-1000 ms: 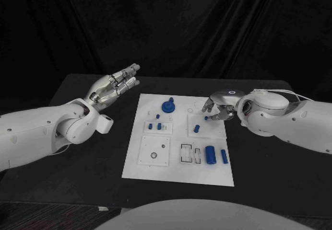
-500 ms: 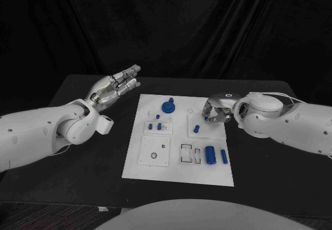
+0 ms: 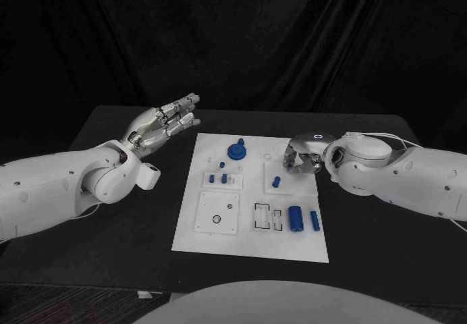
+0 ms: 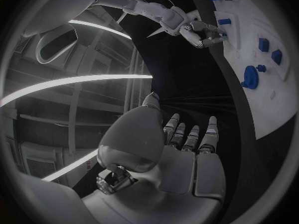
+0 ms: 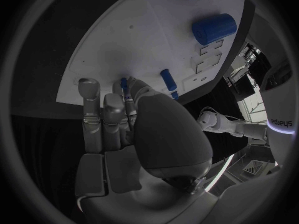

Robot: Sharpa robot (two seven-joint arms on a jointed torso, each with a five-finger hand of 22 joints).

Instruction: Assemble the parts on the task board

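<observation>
The white task board (image 3: 253,233) lies mid-table. On it are a blue round knob (image 3: 237,149), two small blue pegs (image 3: 217,178), another blue peg (image 3: 277,181), a thick blue cylinder (image 3: 295,218) and a slimmer one (image 3: 315,220). My right hand (image 3: 304,156) hovers with curled fingers over the board's far right part. In the right wrist view a small blue peg (image 5: 124,83) sits pinched at its fingertips, close above the board (image 5: 124,45). My left hand (image 3: 160,121) is raised left of the board, fingers apart, holding nothing.
Empty rectangular slots (image 3: 262,214) and a square plate with a round hole (image 3: 217,212) sit on the board's near half. Black table (image 3: 117,229) surrounds the board on all sides. In the left wrist view my right hand (image 4: 202,32) appears beside the board (image 4: 274,109).
My right hand has shifted slightly inward over the board and curled tighter, and the blue peg at its fingertips is still visible in the head view. The left hand has barely moved.
</observation>
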